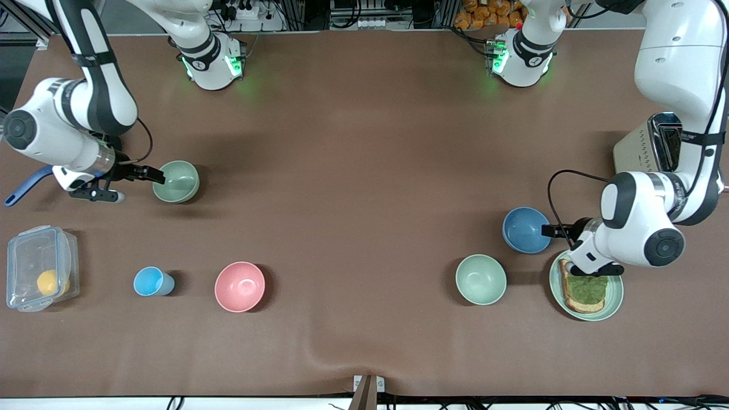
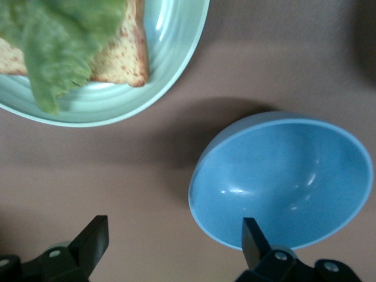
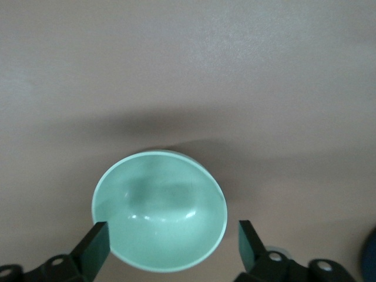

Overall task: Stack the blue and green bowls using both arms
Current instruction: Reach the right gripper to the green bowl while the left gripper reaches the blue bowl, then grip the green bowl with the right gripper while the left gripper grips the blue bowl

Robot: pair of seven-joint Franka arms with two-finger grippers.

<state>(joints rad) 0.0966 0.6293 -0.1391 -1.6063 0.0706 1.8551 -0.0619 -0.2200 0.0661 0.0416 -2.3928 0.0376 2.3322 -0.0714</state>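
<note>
L gripper (image 2: 170,247) & R gripper (image 3: 173,244) both spread wide; blue bowl (image 1: 525,229) rim off-centre, green bowl (image 1: 177,181) could tip.

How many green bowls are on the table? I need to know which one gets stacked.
2. One green bowl sits at the right arm's end, at the right tool. The other green bowl is toward the left arm's end, nearer the front camera than the blue bowl.
</note>
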